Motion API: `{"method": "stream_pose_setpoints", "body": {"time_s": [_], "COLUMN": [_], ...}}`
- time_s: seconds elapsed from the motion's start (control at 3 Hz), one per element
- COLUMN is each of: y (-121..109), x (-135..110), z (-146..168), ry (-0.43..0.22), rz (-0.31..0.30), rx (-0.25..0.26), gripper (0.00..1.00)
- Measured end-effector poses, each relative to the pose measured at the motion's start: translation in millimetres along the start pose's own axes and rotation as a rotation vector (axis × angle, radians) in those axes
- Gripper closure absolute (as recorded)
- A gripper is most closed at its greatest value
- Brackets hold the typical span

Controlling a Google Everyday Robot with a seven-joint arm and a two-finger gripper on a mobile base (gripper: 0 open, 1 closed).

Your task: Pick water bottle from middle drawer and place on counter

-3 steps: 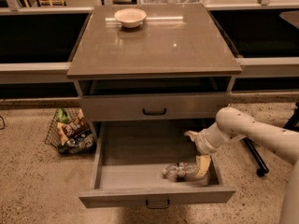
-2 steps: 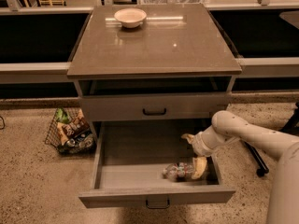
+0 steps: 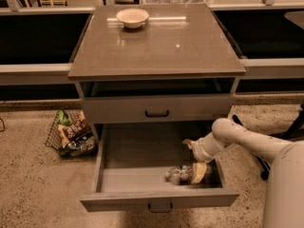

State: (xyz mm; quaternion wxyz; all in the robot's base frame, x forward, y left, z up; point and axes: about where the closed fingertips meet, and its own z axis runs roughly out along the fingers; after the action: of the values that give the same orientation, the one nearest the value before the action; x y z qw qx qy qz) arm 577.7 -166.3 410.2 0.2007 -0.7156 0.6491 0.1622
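My end effector, spread open, now sits slightly further into the shallow grey drawer, just beside the unmoved clear crinkled plastic bottle.

Glossy counter, matt middle drawer; gripper beside seemingly crinkled-plastic water bottle.

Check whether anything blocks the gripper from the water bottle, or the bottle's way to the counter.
Nothing visible does. The gripper sits right beside the water bottle at the front right of the open middle drawer. The bowl sits at the far edge of the counter.
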Motion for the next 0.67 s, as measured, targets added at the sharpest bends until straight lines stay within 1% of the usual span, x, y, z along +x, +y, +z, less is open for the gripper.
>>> {"method": "stream_pose_setpoints", "body": {"time_s": [0.33,0.67], "y": [0.0,1.9], "x": [4.7,8.0], "z": [14.7,26.7], "ry": [-0.01,-0.013], "rz": [0.004,0.006], "rx": [-0.006,-0.02], "gripper": [0.0,0.18]}}
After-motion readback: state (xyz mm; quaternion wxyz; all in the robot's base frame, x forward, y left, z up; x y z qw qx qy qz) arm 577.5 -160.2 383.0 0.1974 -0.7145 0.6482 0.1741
